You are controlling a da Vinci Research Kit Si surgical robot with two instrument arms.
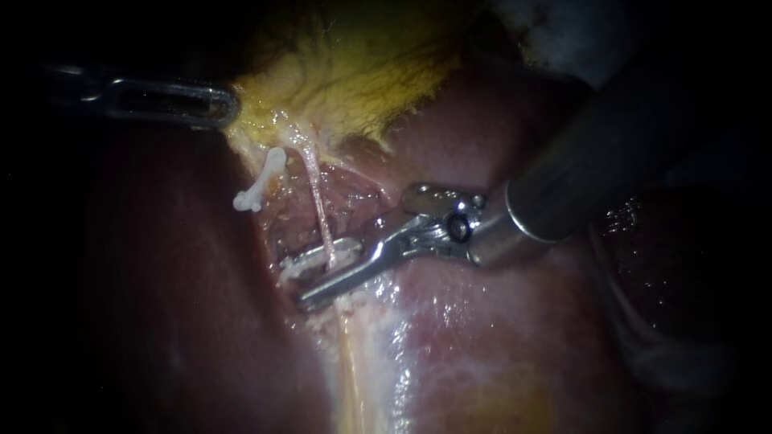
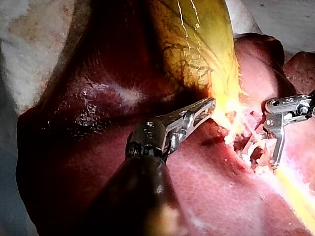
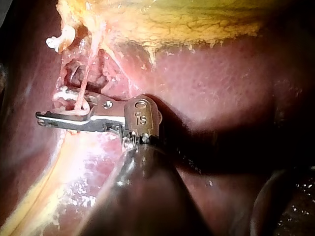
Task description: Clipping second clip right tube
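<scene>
A thin pink tube, the right tube [image 1: 318, 193], runs down from the yellow gallbladder [image 1: 354, 72] into the liver bed. My right instrument [image 1: 310, 281] comes in from the upper right. Its jaws stand on either side of this tube and hold a white clip [image 1: 318, 255] around it low down. In the right wrist view the same jaws [image 3: 49, 110] carry the clip [image 3: 64, 93] looped about the tube [image 3: 86, 73]. Another white clip [image 1: 261, 181] sits on separate tissue further left. My left instrument [image 1: 229, 106] grips the gallbladder's edge, as the left wrist view [image 2: 209, 104] also shows.
Dark red liver [image 1: 482, 321] lies all around the dissected pocket. A pale yellow strip of tissue [image 1: 350, 378] runs down from under the right instrument's jaws. The right instrument's thick shaft [image 1: 579, 177] crosses the upper right.
</scene>
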